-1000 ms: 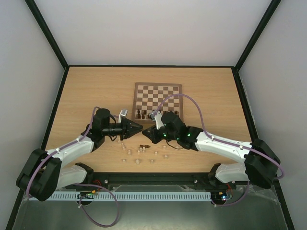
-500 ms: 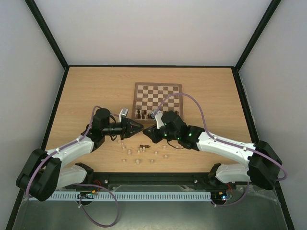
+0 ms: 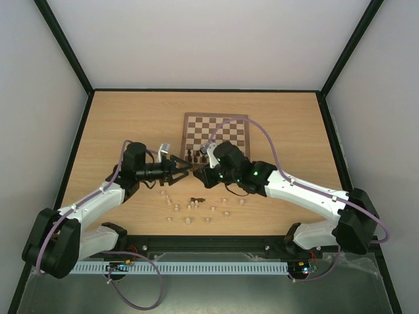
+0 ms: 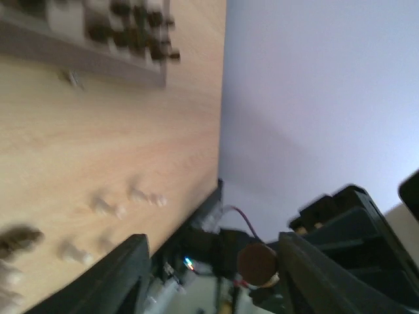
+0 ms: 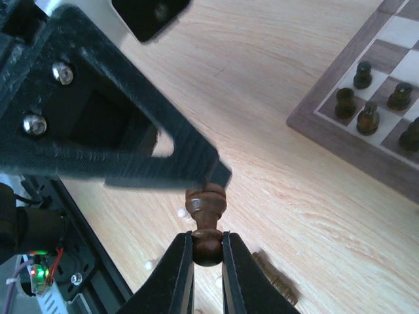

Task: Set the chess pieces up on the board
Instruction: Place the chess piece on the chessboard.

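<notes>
Right wrist view: the right gripper [image 5: 207, 243] has its jaws pinched on the head of a dark chess piece [image 5: 205, 204]. The piece's long axis points away into the wide-open jaws of the left gripper [image 4: 211, 255]. Both hover over the desk [image 5: 314, 216], just beside the near left corner of the board [image 5: 327, 134].

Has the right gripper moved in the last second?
Yes. In the top view the right gripper, pinching a dark chess piece, has shifted closer to the near edge of the board.

Glossy wooden chess piece [image 5: 205, 204], matt plastic right claw [image 5: 207, 247], smooth wood-grain tabletop [image 5: 294, 186]
</notes>
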